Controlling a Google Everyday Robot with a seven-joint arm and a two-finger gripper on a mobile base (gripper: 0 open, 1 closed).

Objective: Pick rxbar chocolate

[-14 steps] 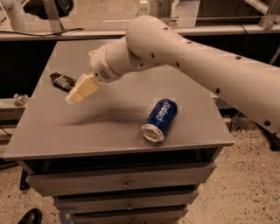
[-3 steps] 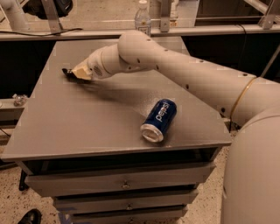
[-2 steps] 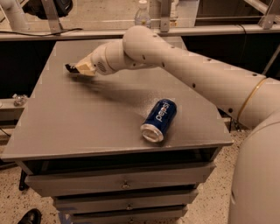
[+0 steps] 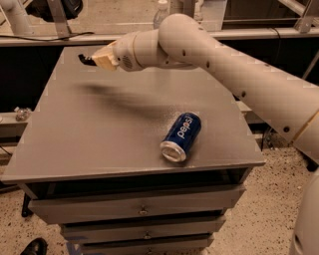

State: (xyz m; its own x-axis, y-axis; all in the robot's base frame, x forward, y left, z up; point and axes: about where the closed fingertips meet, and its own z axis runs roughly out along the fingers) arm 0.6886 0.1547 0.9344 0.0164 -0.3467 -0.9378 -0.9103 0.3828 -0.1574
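Observation:
The rxbar chocolate [image 4: 83, 60] shows only as a small dark end sticking out to the left of my gripper [image 4: 98, 59]. The gripper's cream fingers [image 4: 105, 56] are shut on the bar. It hangs above the far left part of the grey table [image 4: 75, 134], and its shadow falls on the tabletop below and to the right. Most of the bar is hidden by the fingers. My white arm reaches in from the right across the back of the table.
A blue Pepsi can [image 4: 182, 136] lies on its side near the table's front right. A clear water bottle [image 4: 160, 12] stands behind the table's far edge. Drawers [image 4: 142, 209] run under the tabletop. A black shoe [image 4: 34, 246] is on the floor at lower left.
The gripper closed on the bar at the far left of the table and has risen with it, so the bar is off the surface. The can has not moved.

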